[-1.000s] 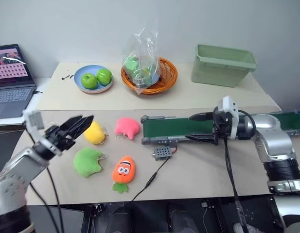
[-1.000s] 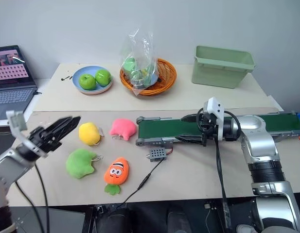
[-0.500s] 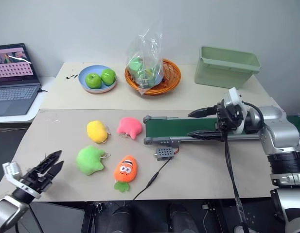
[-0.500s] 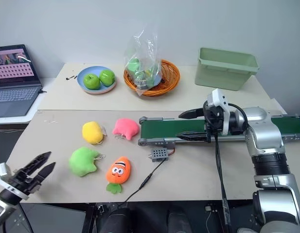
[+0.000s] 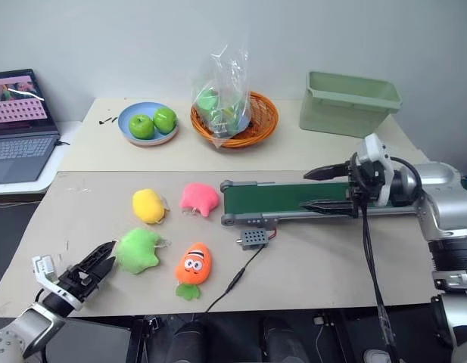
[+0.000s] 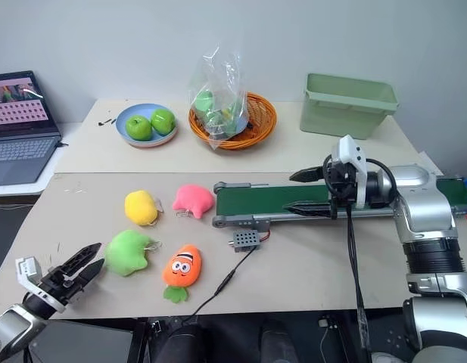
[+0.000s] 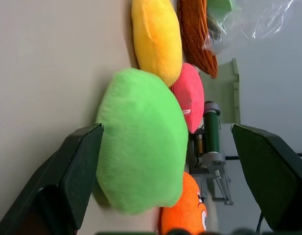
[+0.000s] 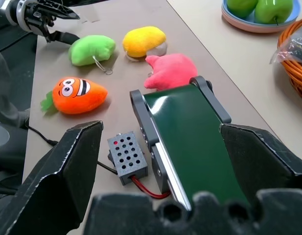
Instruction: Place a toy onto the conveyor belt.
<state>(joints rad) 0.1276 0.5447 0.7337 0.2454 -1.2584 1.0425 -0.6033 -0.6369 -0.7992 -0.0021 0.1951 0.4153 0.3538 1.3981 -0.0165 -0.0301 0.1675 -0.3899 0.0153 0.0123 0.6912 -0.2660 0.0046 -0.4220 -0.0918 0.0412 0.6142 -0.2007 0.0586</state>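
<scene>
The toy (image 5: 138,250), a lumpy lime-green plush, lies on the brown mat at the front left. My left gripper (image 5: 107,255) is low over the mat just left of it, open and pointing at it. In the left wrist view the toy (image 7: 141,142) lies just ahead of the two spread fingers, nearer one finger (image 7: 67,181) than the other. The conveyor belt (image 5: 278,199) is a dark-green strip on a grey frame running off to the right. My right gripper (image 5: 307,189) hovers over the belt, open and empty, pointing left.
A yellow plush (image 5: 148,206), a pink plush (image 5: 199,198) and an orange carrot plush (image 5: 194,265) lie around the toy. A grey box (image 5: 252,238) with a cable sits before the belt. Behind are an apple plate (image 5: 146,122), a basket (image 5: 233,113), a pale green bin (image 5: 348,100) and a laptop (image 5: 17,125).
My left gripper has dropped from beside the yellow plush to the mat's front left and now points level at the green toy. The right gripper has barely moved.
</scene>
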